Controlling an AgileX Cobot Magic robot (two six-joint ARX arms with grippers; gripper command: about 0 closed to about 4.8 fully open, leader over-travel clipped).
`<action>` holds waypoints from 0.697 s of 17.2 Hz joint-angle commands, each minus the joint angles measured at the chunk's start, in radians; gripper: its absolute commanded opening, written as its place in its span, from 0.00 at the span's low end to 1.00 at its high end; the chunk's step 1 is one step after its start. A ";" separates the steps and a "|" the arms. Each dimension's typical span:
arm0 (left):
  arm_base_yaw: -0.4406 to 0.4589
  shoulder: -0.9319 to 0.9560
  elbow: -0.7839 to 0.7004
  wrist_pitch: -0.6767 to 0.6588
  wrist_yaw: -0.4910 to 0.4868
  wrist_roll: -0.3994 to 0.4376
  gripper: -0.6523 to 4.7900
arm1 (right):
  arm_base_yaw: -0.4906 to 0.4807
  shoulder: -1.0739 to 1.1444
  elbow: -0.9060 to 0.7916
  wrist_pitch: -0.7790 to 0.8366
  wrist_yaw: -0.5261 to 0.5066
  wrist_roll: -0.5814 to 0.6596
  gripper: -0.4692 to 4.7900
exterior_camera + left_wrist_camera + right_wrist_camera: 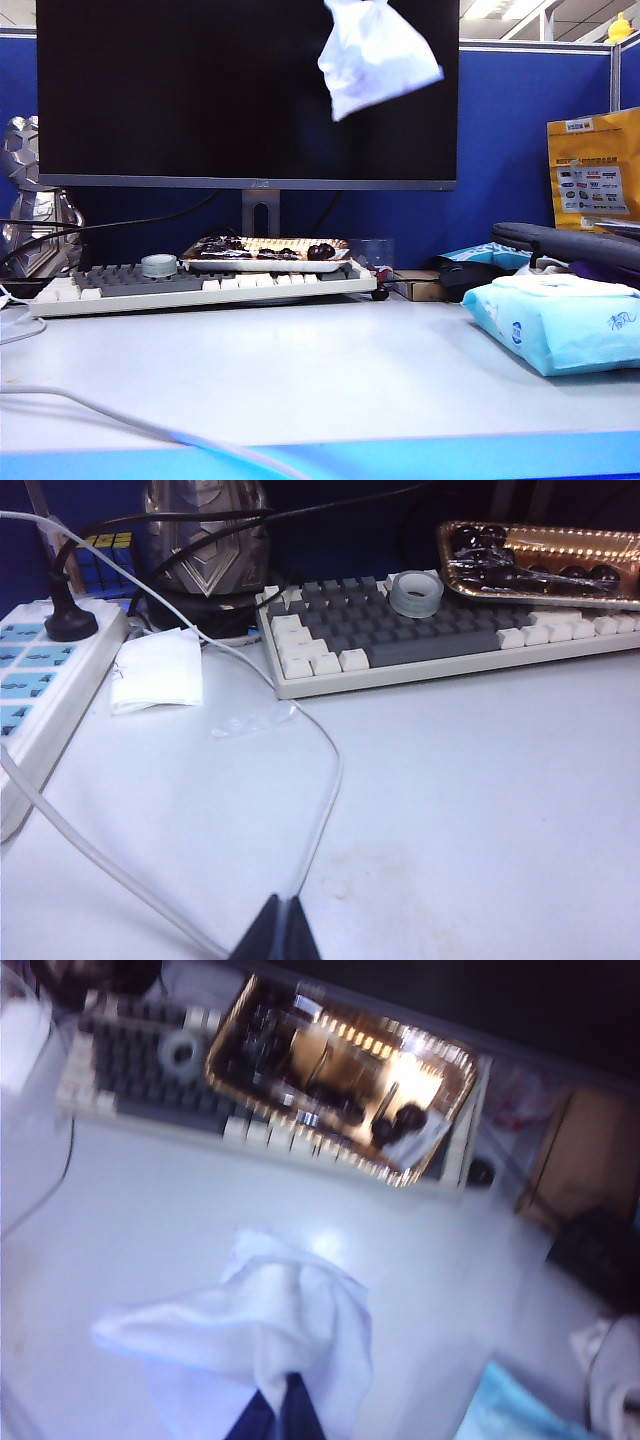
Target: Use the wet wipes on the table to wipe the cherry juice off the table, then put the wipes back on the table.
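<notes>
Right gripper (283, 1410) closed tight on the wet wipes (255, 1335), pinched at 1 gathered point, the rest of the sheet draped loose around and ahead of the fingertips. In the exterior view, wipe (372, 52) hung high in front of the monitor (246, 90), well above the table (300, 370); gripper itself out of that frame. Left gripper (277, 932) parked low over the table, fingertips together, nothing between them, white cable (318, 780) just ahead.

Risks, judged: small pinch on thin soft cloth, so sheet could slip free during a fast descent. Loose trailing corners could snag the cherry tray (340, 1080) or keyboard (150, 1070), both beyond the wipe in the right wrist view. Only a faint brownish stain legible on the pale surface in the left wrist view, right wrist view blurred; a blind wipe could miss the spot or smear it.

Surface: smooth, pale grey-white, glossy, blue front edge. Light blue wipe pack (560, 325) off to the side of the hanging wipe. Farther back: blue partition wall (520, 140), yellow carton (595, 170).
</notes>
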 commanded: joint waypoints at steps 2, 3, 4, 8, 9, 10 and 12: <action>0.000 -0.003 0.000 -0.013 0.003 -0.003 0.11 | -0.001 -0.010 -0.134 0.220 0.006 -0.047 0.08; 0.000 -0.003 0.000 -0.013 0.003 -0.003 0.11 | -0.001 -0.016 -0.190 0.272 0.005 -0.049 0.08; 0.000 -0.003 0.000 -0.013 0.003 -0.003 0.11 | -0.001 -0.022 -0.264 0.333 0.004 -0.050 0.08; 0.000 -0.003 0.000 -0.013 0.003 -0.003 0.11 | -0.001 -0.093 -0.671 0.561 0.001 -0.048 0.08; 0.000 -0.003 0.000 -0.013 0.003 -0.003 0.11 | -0.001 -0.121 -0.785 0.594 0.003 -0.043 0.08; 0.000 -0.003 0.000 -0.013 0.003 -0.003 0.11 | -0.001 -0.136 -0.850 0.614 0.008 -0.043 0.08; 0.000 -0.003 0.000 -0.013 0.003 -0.003 0.11 | -0.001 -0.143 -0.941 0.655 0.008 -0.044 0.08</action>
